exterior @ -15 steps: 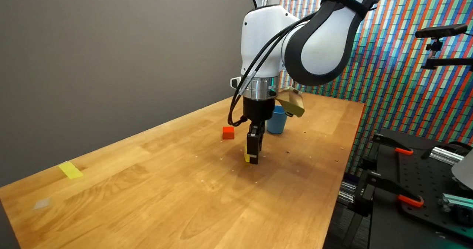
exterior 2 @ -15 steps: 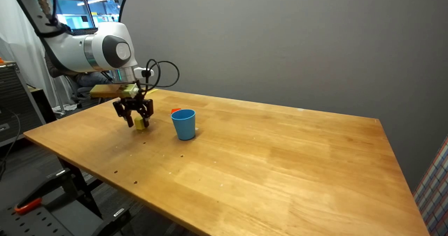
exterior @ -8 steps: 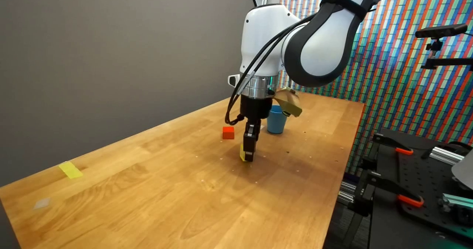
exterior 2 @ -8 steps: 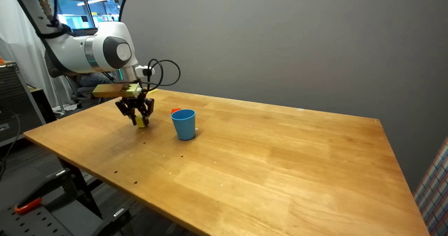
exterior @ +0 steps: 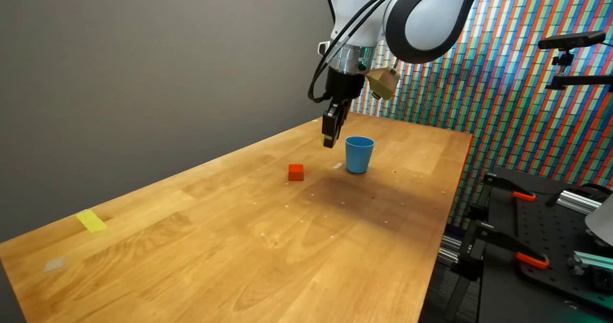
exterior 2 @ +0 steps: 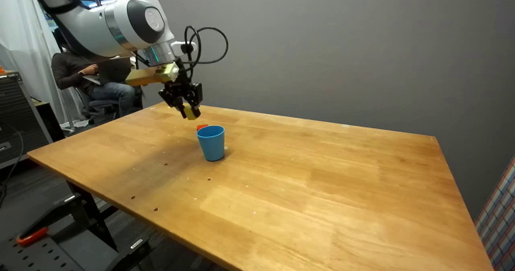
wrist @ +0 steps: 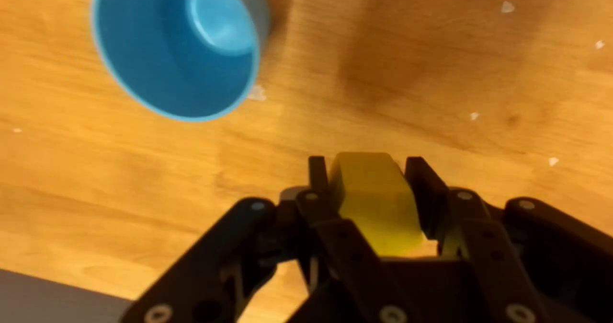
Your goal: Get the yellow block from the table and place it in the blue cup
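Lifted off the table [exterior 2: 322, 174] since the earlier frame, the yellow block [wrist: 378, 203] hangs in our gripper [wrist: 367, 173], jaws pinching its two sides; from it, we find the upright blue cup [wrist: 160, 59] at ten o'clock (as the wrist view shows).

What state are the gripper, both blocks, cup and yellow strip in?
The gripper: closed on the yellow block, above the table.
The yellow block: gripped, off the table, outside the blue cup.
The blue cup: upright on the table, nothing visible inside.
The red block: on the table, not held.
The yellow strip: flat on the table.
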### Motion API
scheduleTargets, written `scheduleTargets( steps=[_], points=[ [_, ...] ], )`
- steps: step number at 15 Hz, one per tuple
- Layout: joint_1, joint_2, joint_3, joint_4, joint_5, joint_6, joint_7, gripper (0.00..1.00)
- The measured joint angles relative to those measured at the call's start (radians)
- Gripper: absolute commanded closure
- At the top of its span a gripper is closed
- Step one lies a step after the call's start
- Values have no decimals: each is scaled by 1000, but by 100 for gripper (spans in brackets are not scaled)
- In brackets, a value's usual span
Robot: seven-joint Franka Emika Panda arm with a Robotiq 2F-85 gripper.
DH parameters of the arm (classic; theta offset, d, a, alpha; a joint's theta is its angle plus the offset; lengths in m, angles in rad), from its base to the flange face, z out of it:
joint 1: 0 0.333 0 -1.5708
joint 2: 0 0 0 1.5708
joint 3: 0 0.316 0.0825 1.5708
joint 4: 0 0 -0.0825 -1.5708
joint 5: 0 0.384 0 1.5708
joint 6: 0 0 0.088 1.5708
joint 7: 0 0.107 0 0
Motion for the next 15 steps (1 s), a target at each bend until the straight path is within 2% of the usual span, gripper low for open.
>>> scheduleTargets(
  steps=[3,6,8,10,11,12,13,15],
  points=[
    [3,-92,-72,-48,-146,-29,150,81],
    [0,-140,-123,-84,-230,-61,248,81],
    [-17,-148,-121,-102,-230,-77,261,81],
    [-55,-146,-88,-117,-222,-78,263,81],
    [-71,-144,-72,-123,-214,-78,263,77],
    [-82,-142,-58,-127,-209,-78,263,31],
    [-91,-140,-46,-130,-204,-78,263,29],
    [-103,-134,-25,-131,-192,-73,258,14]
  ],
)
